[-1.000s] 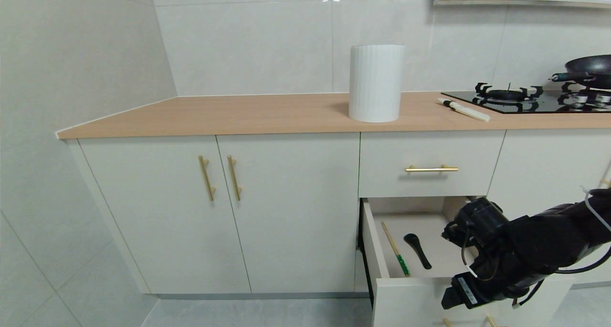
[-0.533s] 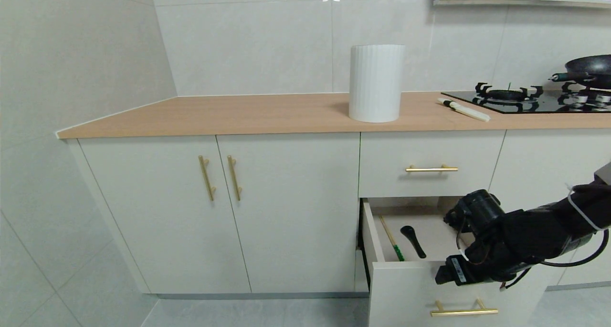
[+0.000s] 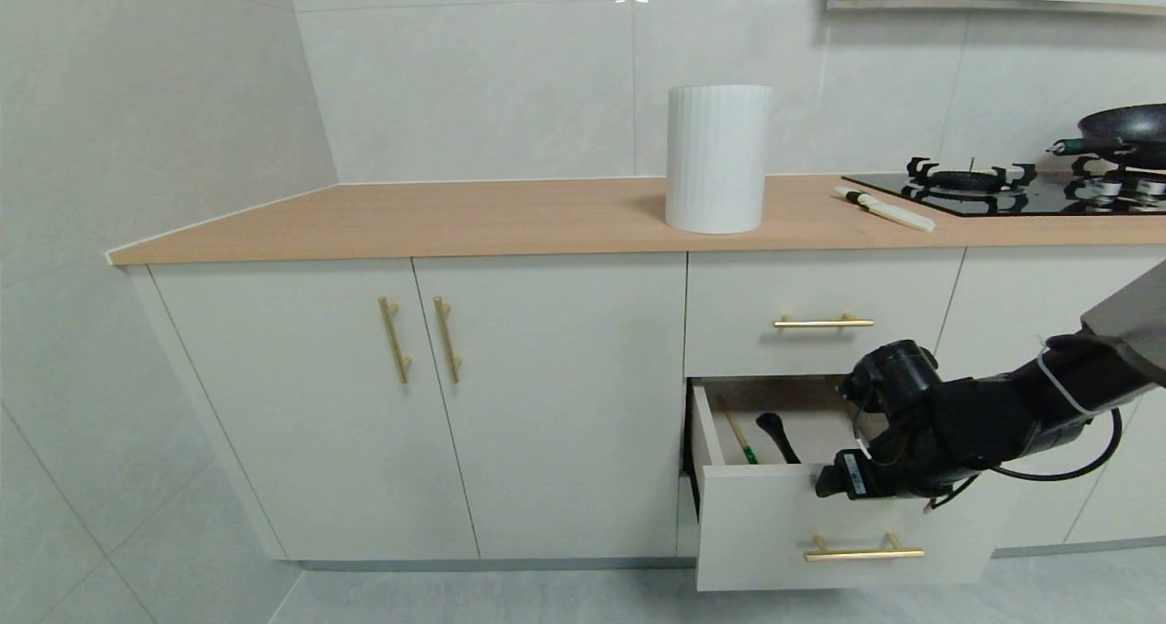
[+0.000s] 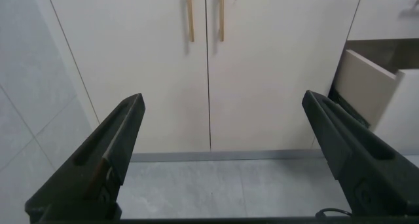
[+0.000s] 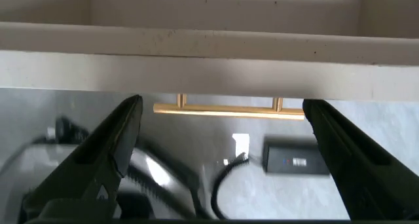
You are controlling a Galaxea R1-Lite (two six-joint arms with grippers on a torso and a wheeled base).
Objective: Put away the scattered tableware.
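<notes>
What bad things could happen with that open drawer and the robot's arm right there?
1. The right pincer is open at the top edge of the drawer front; a finger might slip over and get pinched if the drawer shuts.
2. A hard shove could make the spoon and chopsticks inside slide about.
3. The knife lies on the counter, not yet put away, and might get left out.

Glossy wall tiles above the matt wood-grain countertop; below it, smooth matt drawer front, brass-look metal handle.
</notes>
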